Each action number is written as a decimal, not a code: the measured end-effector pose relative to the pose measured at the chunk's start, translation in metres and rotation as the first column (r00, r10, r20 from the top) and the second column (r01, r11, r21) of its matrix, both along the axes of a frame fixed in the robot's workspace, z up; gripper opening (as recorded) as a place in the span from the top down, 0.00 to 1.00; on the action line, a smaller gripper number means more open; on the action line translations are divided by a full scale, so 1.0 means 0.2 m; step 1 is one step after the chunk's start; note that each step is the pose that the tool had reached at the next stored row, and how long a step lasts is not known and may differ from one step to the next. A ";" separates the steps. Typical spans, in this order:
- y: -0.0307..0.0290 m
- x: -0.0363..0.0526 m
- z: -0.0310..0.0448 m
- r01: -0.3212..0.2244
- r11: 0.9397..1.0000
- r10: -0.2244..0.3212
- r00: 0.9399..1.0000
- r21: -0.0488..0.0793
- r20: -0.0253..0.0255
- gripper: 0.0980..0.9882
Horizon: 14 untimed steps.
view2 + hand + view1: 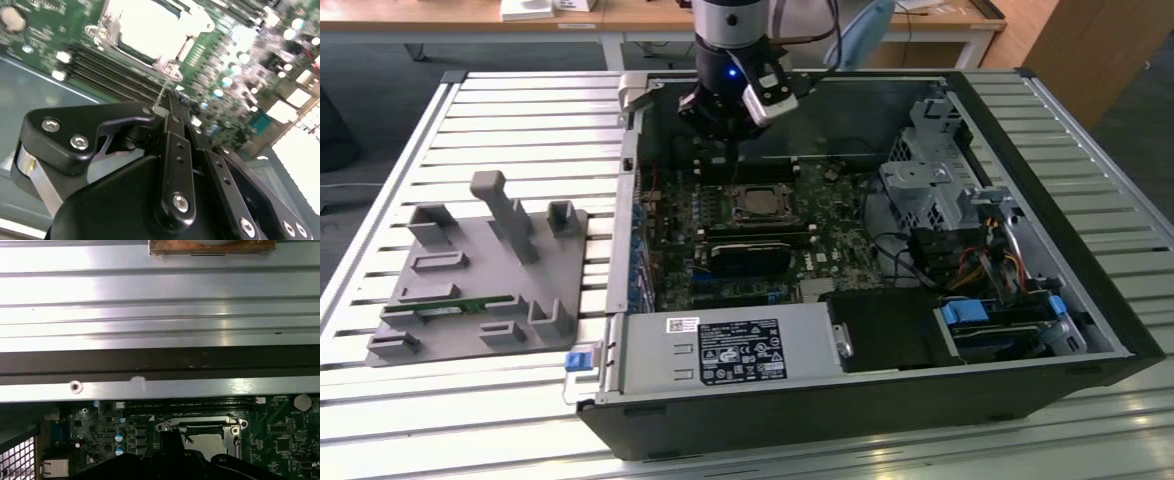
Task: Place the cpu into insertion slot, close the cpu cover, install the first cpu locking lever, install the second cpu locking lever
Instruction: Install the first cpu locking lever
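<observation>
The cpu (758, 204) lies in the insertion slot on the green motherboard, its silvery top showing through the window of the cpu cover (735, 192), which lies flat over it. The slot's contact grid is hidden beneath. In the second wrist view the cpu (150, 27) and the cover's frame (108, 24) look bright. A thin wire locking lever (166, 88) runs from the socket's corner to my fingertips. My gripper (175, 104) is shut, with its tips at the lever's end. It hovers just behind the socket (727, 148). In the first wrist view the gripper (172, 437) stands beside the cover (200, 423).
The open computer case (1067, 150) surrounds the board. A black rectangular block (750, 256) sits in front of the socket, and long memory slots (115, 75) lie beside it. A grey fixture tray (480, 270) rests on the slatted table at the exterior view's left. Drive cages and cables fill the right.
</observation>
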<state>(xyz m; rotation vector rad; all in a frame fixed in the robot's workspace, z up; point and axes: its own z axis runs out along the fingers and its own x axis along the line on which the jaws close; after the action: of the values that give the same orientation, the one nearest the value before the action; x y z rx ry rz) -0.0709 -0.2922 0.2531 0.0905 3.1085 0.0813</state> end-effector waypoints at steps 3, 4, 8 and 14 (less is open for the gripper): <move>0.001 0.070 -0.004 0.000 1.000 0.000 1.000 0.000 -0.003 0.99; 0.001 0.085 -0.006 0.000 1.000 0.000 1.000 0.000 -0.004 0.99; -0.002 0.087 -0.011 0.000 1.000 0.000 1.000 0.018 -0.004 0.99; -0.003 0.094 -0.034 -0.013 1.000 0.013 1.000 0.027 -0.004 0.99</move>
<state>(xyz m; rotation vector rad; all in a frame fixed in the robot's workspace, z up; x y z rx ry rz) -0.0521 -0.2929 0.2463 0.0709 3.1126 0.1230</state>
